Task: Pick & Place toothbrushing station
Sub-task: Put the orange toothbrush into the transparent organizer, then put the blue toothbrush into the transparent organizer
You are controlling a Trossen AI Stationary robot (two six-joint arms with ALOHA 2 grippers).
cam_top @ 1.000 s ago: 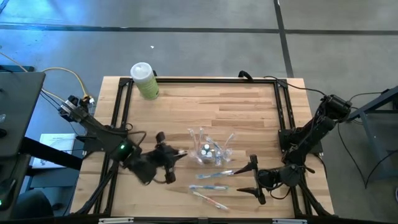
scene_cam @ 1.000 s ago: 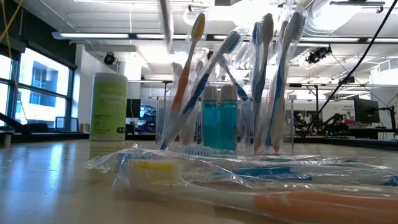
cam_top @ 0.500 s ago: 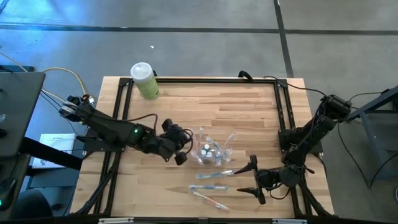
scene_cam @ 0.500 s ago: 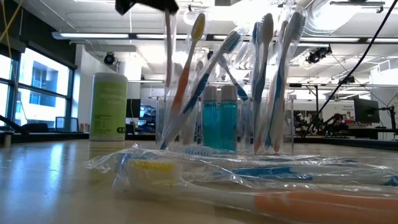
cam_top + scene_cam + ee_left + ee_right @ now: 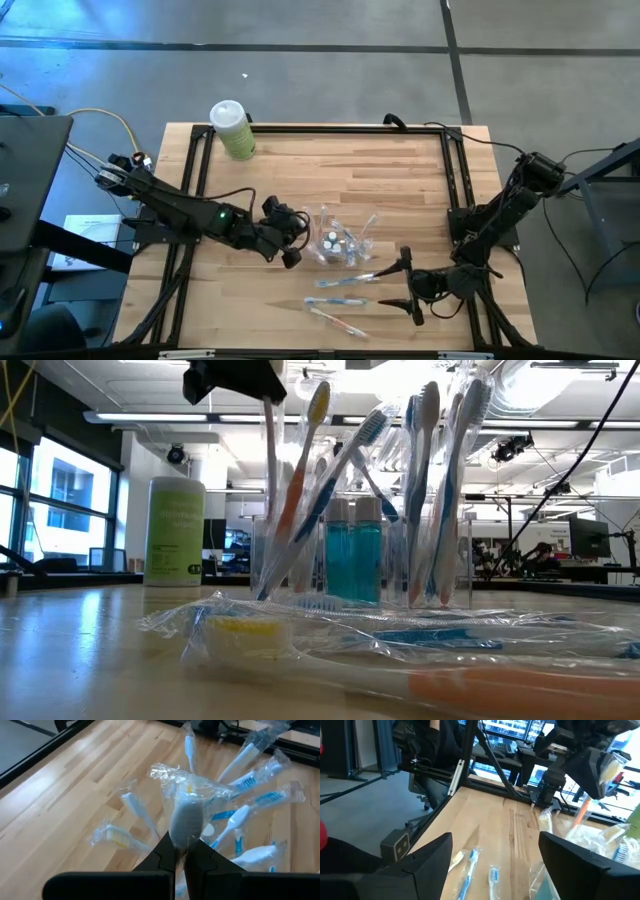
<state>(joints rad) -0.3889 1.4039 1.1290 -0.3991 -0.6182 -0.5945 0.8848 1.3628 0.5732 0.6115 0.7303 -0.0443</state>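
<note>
The toothbrushing station, a clear holder (image 5: 335,242) with several wrapped toothbrushes and two blue tubes (image 5: 354,560) standing in it, sits mid-table. My left gripper (image 5: 293,240) hovers just left of the holder, shut on a pale wrapped toothbrush (image 5: 186,820). In the low view this gripper (image 5: 235,375) shows at the top edge, above the holder's left side. My right gripper (image 5: 405,285) waits open near the table's right front. Loose wrapped toothbrushes (image 5: 340,280) lie flat on the wood between the holder and the near edge. My left gripper pinches the wrapped toothbrush between its two fingers (image 5: 200,857), just behind its rounded pale end (image 5: 184,837). The fingers slant down from the table's left. The brush is lifted clear of the table and its slim shaft (image 5: 269,450) runs down toward the holder's left side; whether it touches the holder I cannot tell.
A pale green white-capped bottle (image 5: 232,128) stands at the table's far left corner. Black frame rails (image 5: 455,180) run along the table's sides. Another loose wrapped toothbrush (image 5: 337,322) lies near the front edge. Bare wood stretches across the far half.
My left gripper has swung from the near left toward the table's right and far side, up to the holder, carrying the wrapped toothbrush. It has sunk, coming into the low view from above. Most of the move came early; it has since nearly stopped.
</note>
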